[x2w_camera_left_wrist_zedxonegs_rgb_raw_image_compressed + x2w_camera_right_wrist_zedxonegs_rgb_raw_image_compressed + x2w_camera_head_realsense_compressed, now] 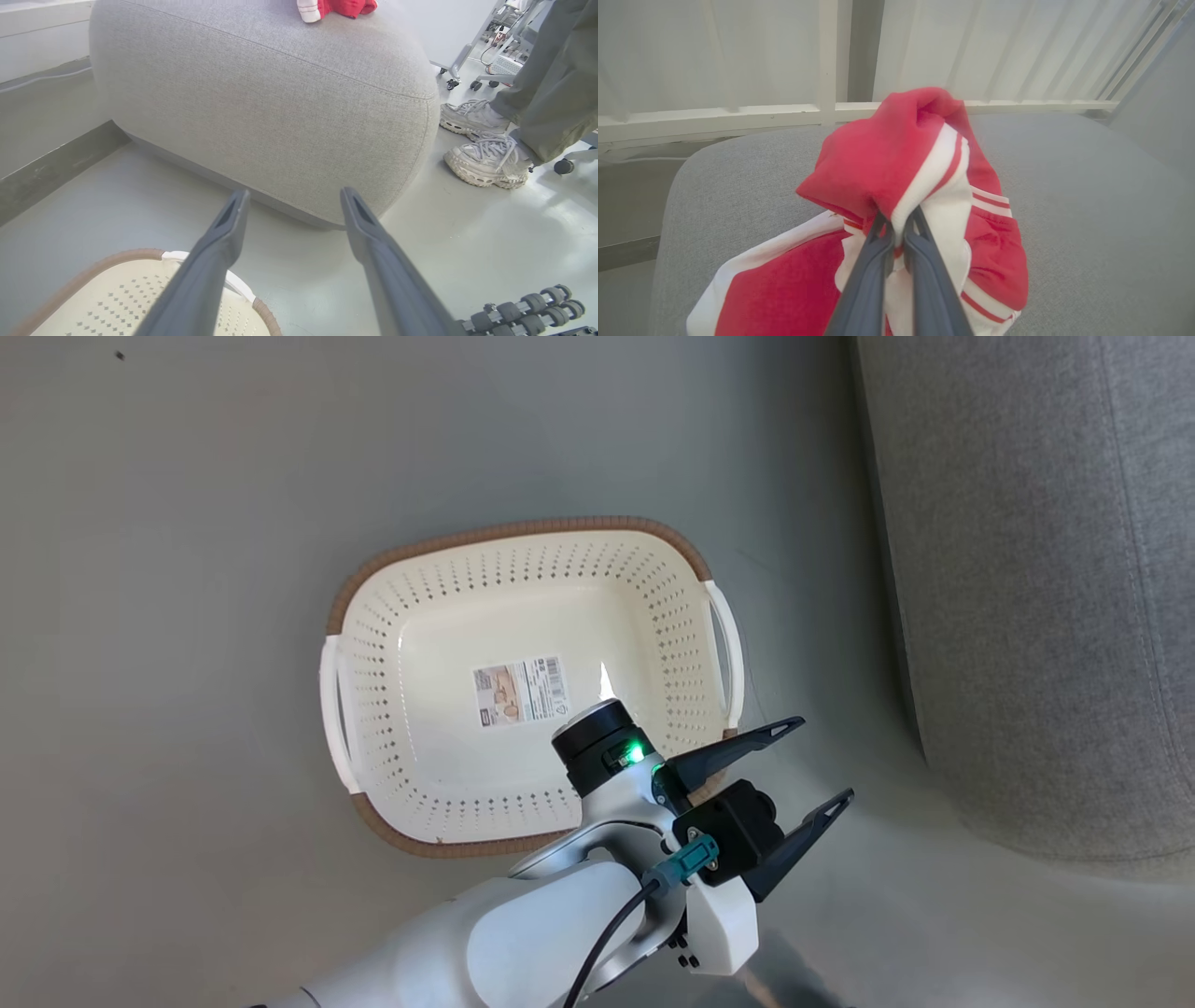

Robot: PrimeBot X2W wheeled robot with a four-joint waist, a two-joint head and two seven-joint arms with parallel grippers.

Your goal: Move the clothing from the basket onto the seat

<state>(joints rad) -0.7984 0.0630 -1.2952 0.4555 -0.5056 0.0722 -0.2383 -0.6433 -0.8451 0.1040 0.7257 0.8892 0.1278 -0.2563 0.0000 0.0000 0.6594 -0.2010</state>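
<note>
The cream basket point(532, 616) with a brown rim stands on the floor, a barcode sticker bare on its bottom; its corner point(117, 294) lies under my left fingers. My left gripper point(822, 765) is open beside the basket's right handle, pointing toward the grey seat point(1046, 597). That same gripper point(294, 198) faces the seat's rounded side point(261, 107). The red clothing point(896, 186) with white stripes is bunched over the seat cushion point(1087, 196), and my right gripper point(899, 217) is shut on a fold of it. A bit of the clothing point(336, 7) shows on top of the seat.
A person's two pale sneakers point(481, 149) and trouser legs stand on the floor to the right of the seat. Rollers of a wheel show at the lower right. A white railing point(831, 109) runs behind the seat. Grey floor point(187, 616) surrounds the basket.
</note>
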